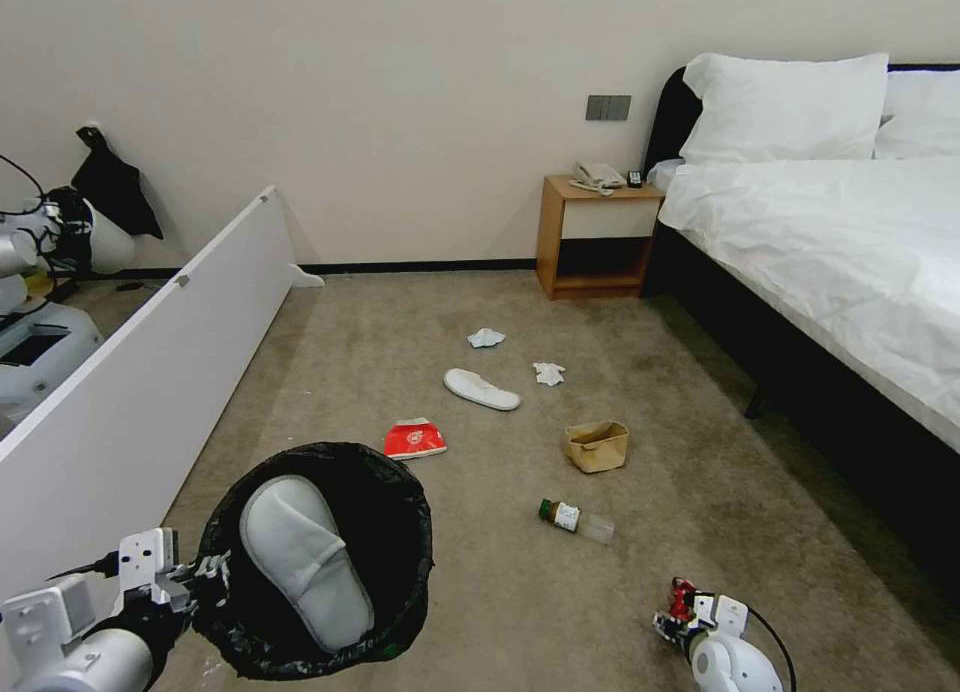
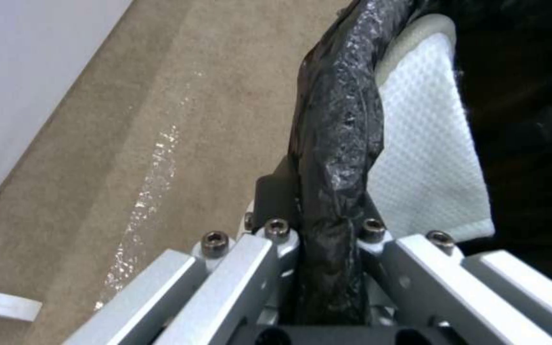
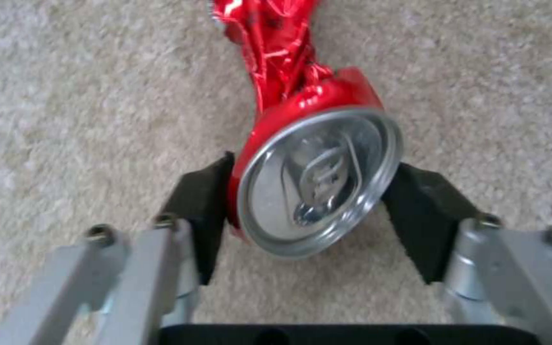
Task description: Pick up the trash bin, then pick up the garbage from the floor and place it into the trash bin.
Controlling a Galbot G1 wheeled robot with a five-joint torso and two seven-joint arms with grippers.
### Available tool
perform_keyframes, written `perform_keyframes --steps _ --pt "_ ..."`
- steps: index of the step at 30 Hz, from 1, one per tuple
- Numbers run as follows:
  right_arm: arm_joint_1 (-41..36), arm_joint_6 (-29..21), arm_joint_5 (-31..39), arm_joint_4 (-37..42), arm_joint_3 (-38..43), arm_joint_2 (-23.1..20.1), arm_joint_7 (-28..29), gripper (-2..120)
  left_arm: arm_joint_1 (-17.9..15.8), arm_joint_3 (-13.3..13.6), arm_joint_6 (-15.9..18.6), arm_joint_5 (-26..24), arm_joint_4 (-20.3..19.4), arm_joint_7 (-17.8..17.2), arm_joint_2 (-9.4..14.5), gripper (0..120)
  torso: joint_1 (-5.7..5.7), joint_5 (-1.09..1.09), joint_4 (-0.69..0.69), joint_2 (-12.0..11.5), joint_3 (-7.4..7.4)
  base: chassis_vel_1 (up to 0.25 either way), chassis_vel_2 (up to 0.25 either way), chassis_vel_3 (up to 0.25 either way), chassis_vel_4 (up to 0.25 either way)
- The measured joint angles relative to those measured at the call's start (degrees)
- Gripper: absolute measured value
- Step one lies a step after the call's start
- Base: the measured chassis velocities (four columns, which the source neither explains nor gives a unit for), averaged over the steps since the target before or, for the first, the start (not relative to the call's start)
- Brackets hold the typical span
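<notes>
The trash bin [image 1: 398, 532], lined with a black bag, hangs at the lower left, and my left gripper [image 1: 198, 584] is shut on its rim [image 2: 337, 143]. One white slipper [image 1: 300, 557] lies inside it. At the lower right my right gripper [image 1: 684, 612] is closing on a crushed red can [image 3: 314, 167], with a black pad [image 3: 202, 206] at each side, just over the floor [image 1: 480, 602]. More garbage lies on the carpet ahead: a second slipper [image 1: 482, 389], a red snack packet [image 1: 414, 438], a brown paper bag [image 1: 597, 445], a clear bottle [image 1: 577, 518] and two tissues [image 1: 486, 338] [image 1: 548, 373].
A long white panel [image 1: 150, 372] runs along the left, close to the bin. A bed [image 1: 850, 252] with a dark frame takes up the right side, and a wooden nightstand [image 1: 595, 237] stands against the back wall. Open carpet lies between them.
</notes>
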Motion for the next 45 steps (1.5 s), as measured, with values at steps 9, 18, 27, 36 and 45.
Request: perform_keyframes --steps 9,18,27,36,45 --pt "1.0 0.1 -0.6 -1.2 -0.4 0.2 -1.0 17 -0.1 -0.1 0.0 0.0 0.0 -0.1 0.1 3 0.00 0.08 0.07 0.0 0.00 0.000 0.000 0.000 0.000" --pt "0.2 1.1 -2.0 -0.4 -0.5 -0.1 -2.3 0 -0.1 -0.2 0.0 0.0 0.0 -0.1 0.1 3 0.00 0.13 0.09 0.0 0.01 0.000 0.000 0.000 0.000" --pt "-0.1 1.4 -2.2 0.5 -0.4 -0.5 -2.4 0 -0.3 -0.2 0.0 -0.2 0.0 -0.1 0.3 3 0.01 0.09 0.05 0.0 0.01 0.000 0.000 0.000 0.000" --pt "-2.6 3.8 -5.9 5.2 -0.5 -1.9 -5.4 19 -0.5 -0.2 0.0 -0.3 0.0 -0.1 0.4 3 0.00 0.09 0.05 0.0 0.01 0.000 0.000 0.000 0.000" --pt "-8.6 2.9 -7.0 17.4 -0.9 -5.5 -6.9 50 -0.5 -0.2 0.0 -0.4 0.0 -0.1 0.3 3 0.00 0.08 0.04 0.0 0.01 0.000 0.000 0.000 0.000"
